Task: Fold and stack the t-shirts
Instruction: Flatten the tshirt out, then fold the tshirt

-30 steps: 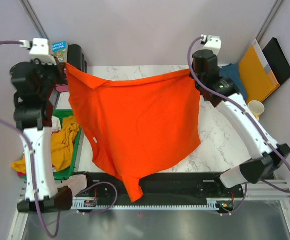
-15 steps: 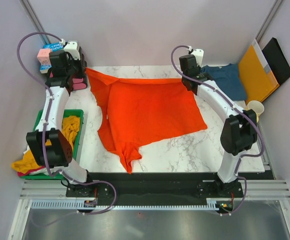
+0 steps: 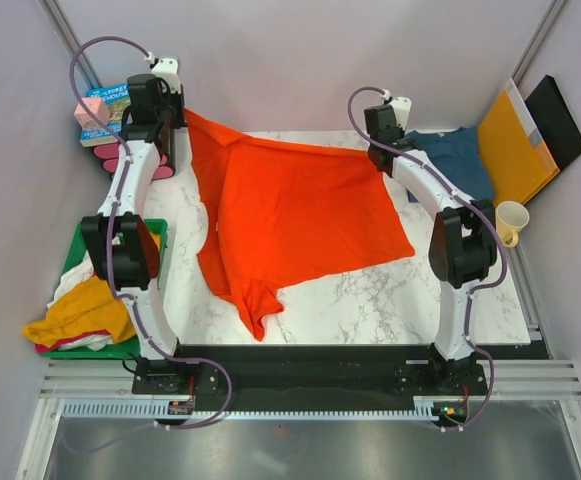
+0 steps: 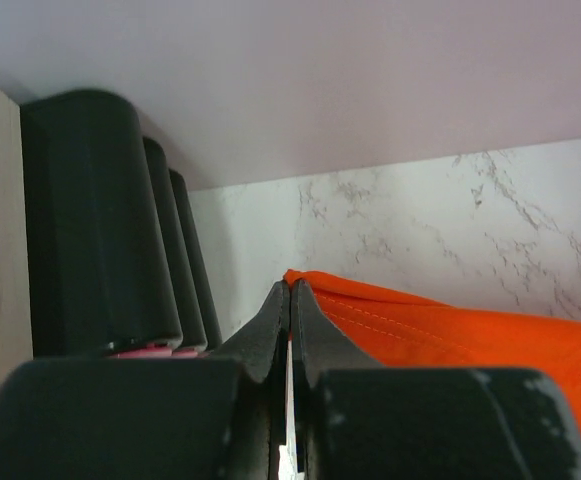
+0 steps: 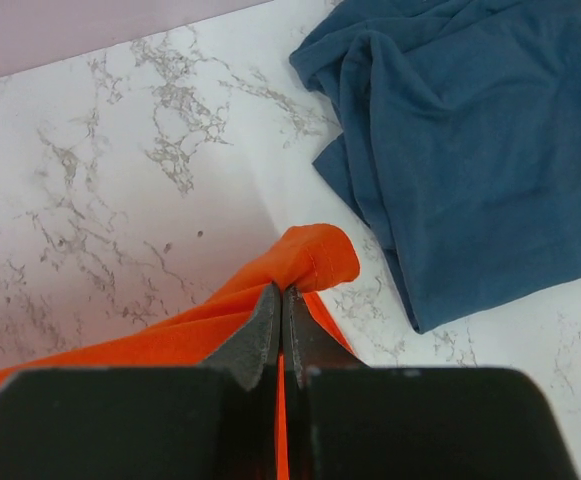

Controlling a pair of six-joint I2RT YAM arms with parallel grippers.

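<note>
The left claw (image 4: pixel 290 288) pinches one far corner of the orange shirt (image 3: pixel 300 215) and the right claw (image 5: pixel 281 292) pinches the other, at the back of the desk (image 3: pixel 400 300). The shirt lies spread from there toward the near edge, rumpled and unfolded. The blue shirt (image 5: pixel 470 130) sits folded just beside the right claw, so I judge folding and stacking the orange one is left to do.
</note>
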